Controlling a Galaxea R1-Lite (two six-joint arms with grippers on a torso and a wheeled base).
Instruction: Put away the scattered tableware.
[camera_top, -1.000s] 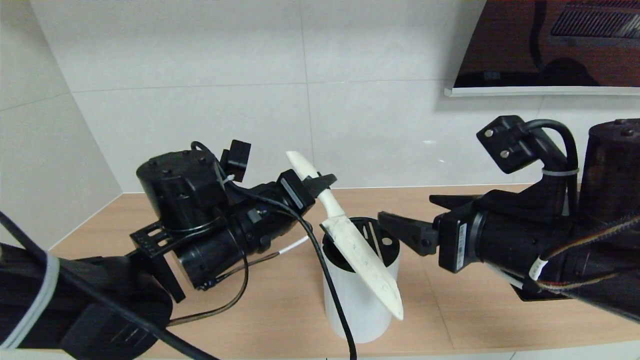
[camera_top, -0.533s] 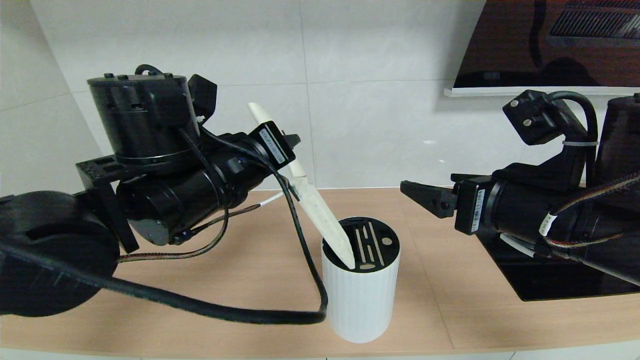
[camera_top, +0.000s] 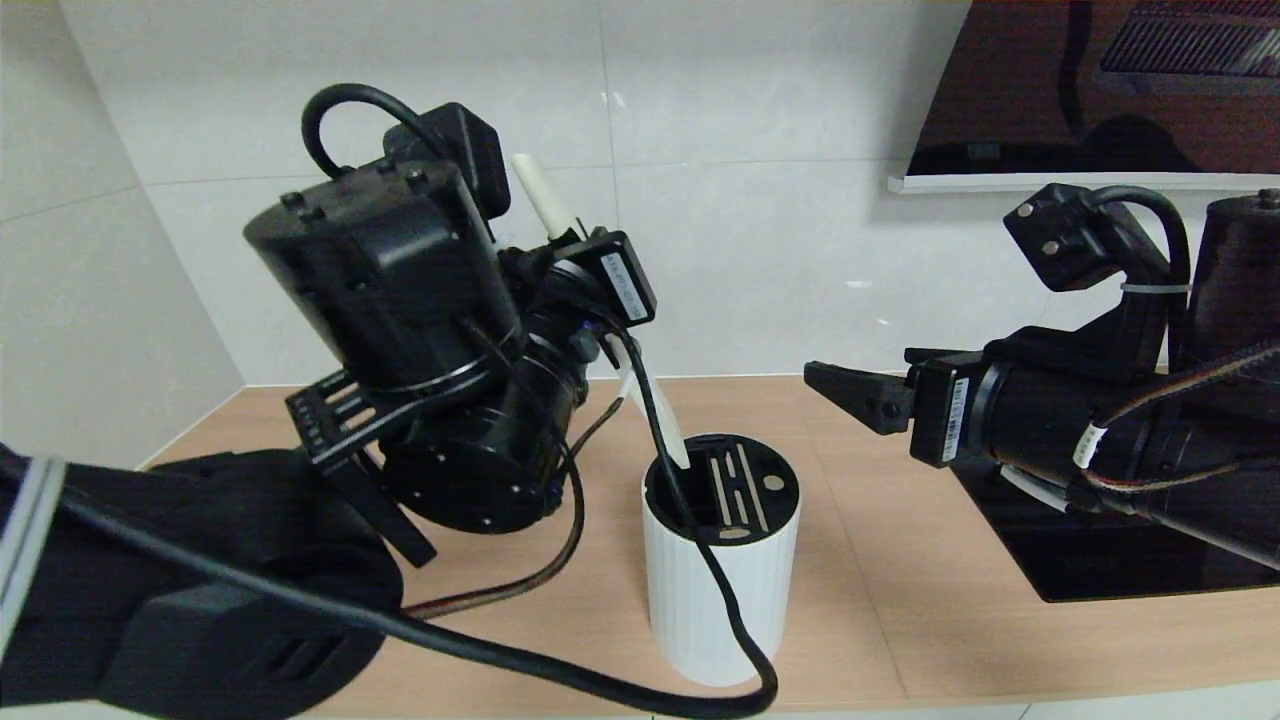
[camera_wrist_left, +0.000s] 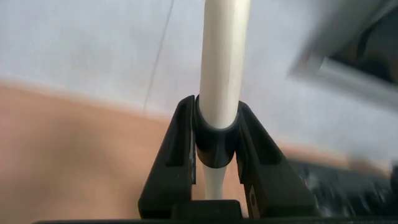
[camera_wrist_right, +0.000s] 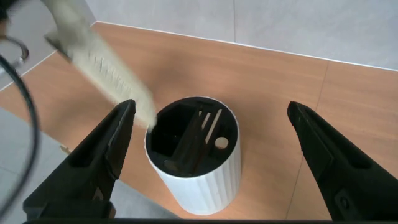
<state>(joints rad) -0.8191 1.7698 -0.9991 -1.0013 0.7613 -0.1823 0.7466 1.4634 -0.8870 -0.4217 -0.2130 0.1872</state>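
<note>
A white cylindrical knife holder (camera_top: 720, 590) with a black slotted top stands near the counter's front edge. My left gripper (camera_top: 592, 262) is above and left of it, shut on the handle of a white knife (camera_top: 648, 408). The knife stands steeply, handle up, with its blade tip just above the edge of the holder's large opening. In the left wrist view the fingers (camera_wrist_left: 180, 143) clamp the knife handle (camera_wrist_left: 225, 56). My right gripper (camera_top: 862, 378) hangs open to the right of the holder, level with its top. From the right wrist, the knife blade (camera_wrist_right: 102, 65) slants down from the upper left, its tip over the holder's left rim.
A black cooktop (camera_top: 1100, 560) is set into the wooden counter (camera_top: 540, 560) at the right, under my right arm. A dark range hood (camera_top: 1100, 90) hangs at the upper right. Tiled walls close the back and the left side. My left arm's cable (camera_top: 700, 560) drapes across the holder.
My left arm rose and swung the knife from slanting across the holder's front to steep, with its tip now just above the opening's edge. The right gripper drew back rightward, then held still.
</note>
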